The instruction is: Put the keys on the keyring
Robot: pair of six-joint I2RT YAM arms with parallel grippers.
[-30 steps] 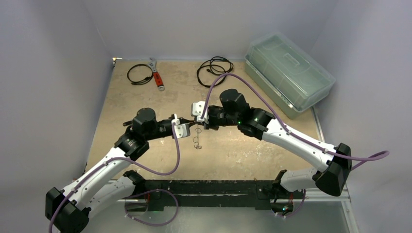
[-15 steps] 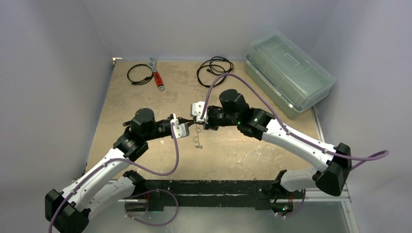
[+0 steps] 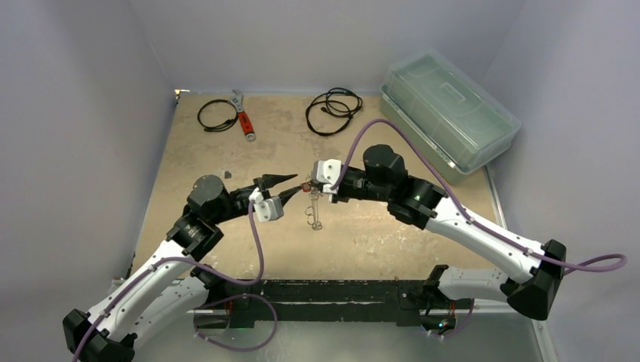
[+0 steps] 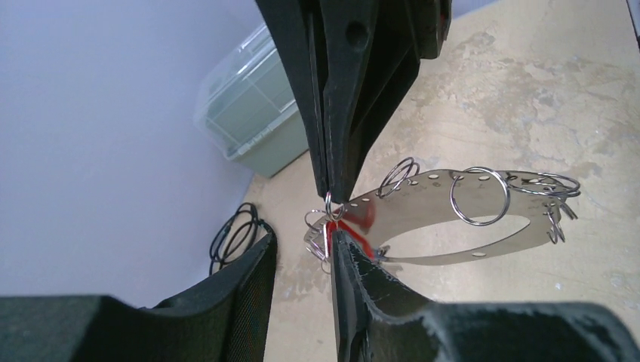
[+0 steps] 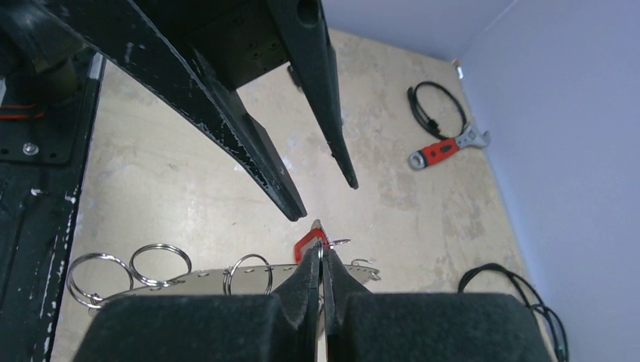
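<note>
The left gripper (image 3: 296, 183) is partly open and holds nothing, its two fingers pointing at the right gripper (image 5: 321, 262) straight ahead. That one is clenched on one end of the keyring (image 4: 426, 200), a flat perforated metal band carrying several split rings, held clear of the table (image 3: 226, 151). The band's length hangs down and away from the pinch. A red key (image 5: 306, 243) sits at the clamped end, just past the left fingertips and in line with one of them, not their gap, so a short forward reach alone doesn't look enough. Beyond lie a red-handled wrench (image 3: 244, 122) and a coiled black cable (image 3: 336, 98)
</note>
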